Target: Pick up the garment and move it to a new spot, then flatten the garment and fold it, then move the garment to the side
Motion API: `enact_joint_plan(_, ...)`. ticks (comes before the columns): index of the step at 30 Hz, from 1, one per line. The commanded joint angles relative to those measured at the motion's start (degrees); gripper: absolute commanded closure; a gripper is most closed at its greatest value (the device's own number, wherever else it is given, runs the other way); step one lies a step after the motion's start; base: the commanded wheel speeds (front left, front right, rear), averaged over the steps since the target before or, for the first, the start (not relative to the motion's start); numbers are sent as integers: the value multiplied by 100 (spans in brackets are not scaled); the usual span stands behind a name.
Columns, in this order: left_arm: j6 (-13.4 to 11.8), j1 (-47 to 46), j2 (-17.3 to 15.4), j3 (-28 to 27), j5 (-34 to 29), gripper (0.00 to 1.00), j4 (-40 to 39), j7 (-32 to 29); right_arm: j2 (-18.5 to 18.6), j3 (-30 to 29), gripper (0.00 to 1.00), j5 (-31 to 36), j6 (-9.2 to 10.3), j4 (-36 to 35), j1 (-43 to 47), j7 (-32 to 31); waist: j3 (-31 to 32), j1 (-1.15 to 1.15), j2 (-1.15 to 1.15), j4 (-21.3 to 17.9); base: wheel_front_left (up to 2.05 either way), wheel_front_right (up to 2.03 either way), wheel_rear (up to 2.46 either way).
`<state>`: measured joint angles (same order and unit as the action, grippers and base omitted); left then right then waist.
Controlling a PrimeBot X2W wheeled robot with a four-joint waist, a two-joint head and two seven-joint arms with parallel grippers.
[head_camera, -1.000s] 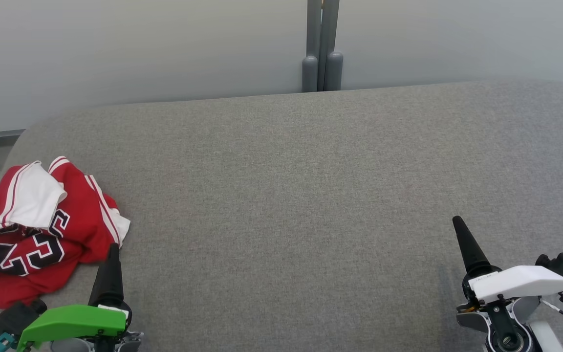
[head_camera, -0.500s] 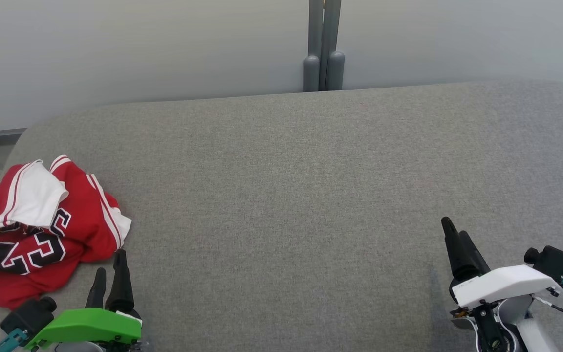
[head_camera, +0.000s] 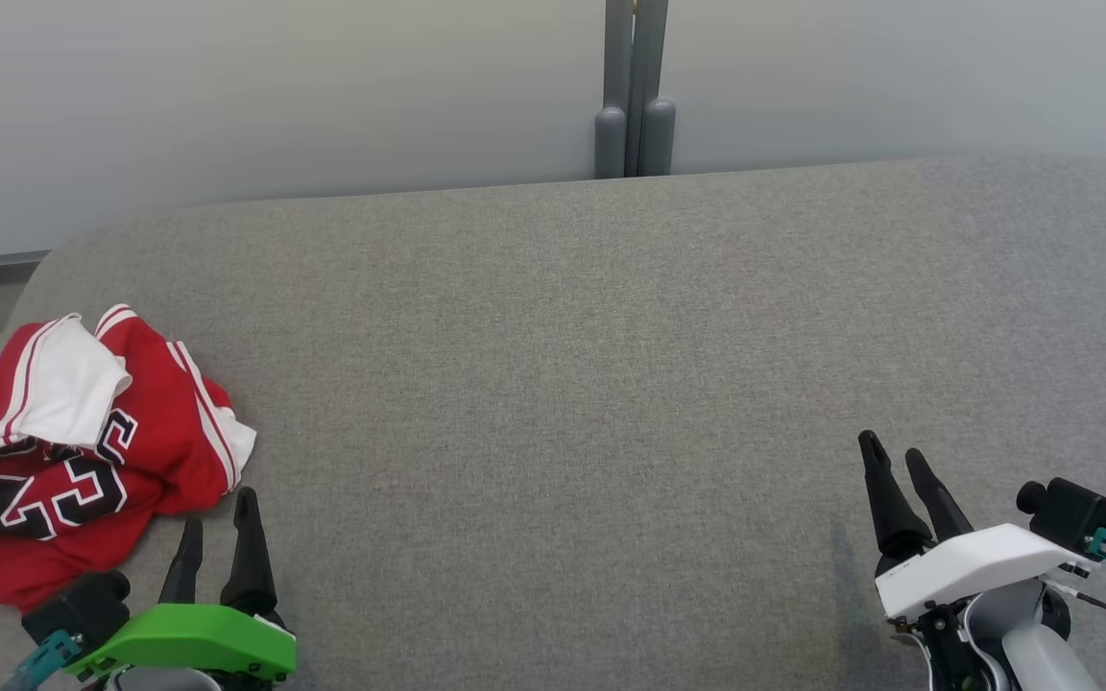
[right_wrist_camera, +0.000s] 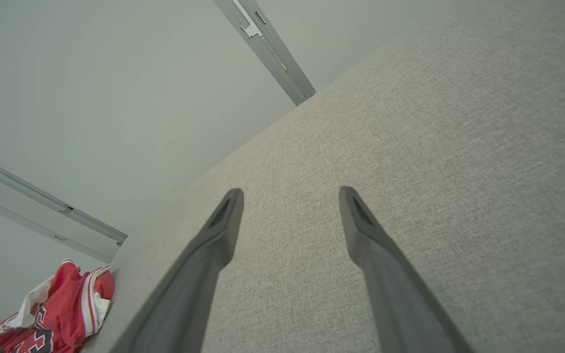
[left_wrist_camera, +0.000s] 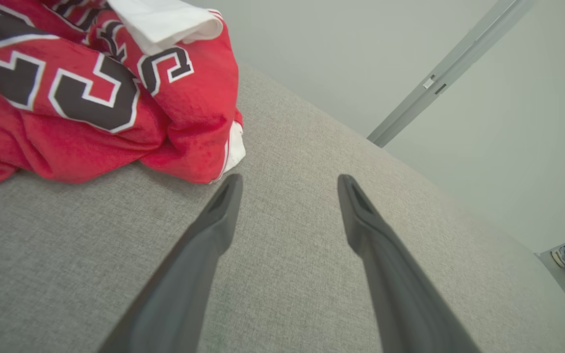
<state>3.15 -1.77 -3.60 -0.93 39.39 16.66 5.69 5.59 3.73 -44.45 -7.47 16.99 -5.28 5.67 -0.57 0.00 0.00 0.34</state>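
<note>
- Judged at the first step, the pick-up, with the crumpled red basketball jersey with white trim and black numerals (head_camera: 83, 451) untouched in a heap at the far-left edge of the grey fabric-covered tabletop (head_camera: 563, 384).
- Called next for a short reach forward and left onto the nearest red fold, then a closing pinch.
- Held the left jaws wide and empty, long dark fingers (head_camera: 248, 547) low over the cloth, tips just beside the jersey's white-striped hem, with no contact evident.
- Held the right jaws equally wide and empty at the lower right, fingers (head_camera: 884, 499) pointing up the bare fabric, well apart from the jersey.
</note>
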Motion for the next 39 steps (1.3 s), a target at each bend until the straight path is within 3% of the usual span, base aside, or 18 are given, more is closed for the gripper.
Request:
enact_joint_plan(1,-42,-17,-74,34,-229,0,-72,66,55,25,0,223,-2,-43,-29,80,-2,0,0,1,0,0,0)
enact_joint_plan(39,-381,30,-325,715,-2563,0,28,621,117,59,0,2616,-3,86,44,628,-49,0,0,-117,0,0,0)
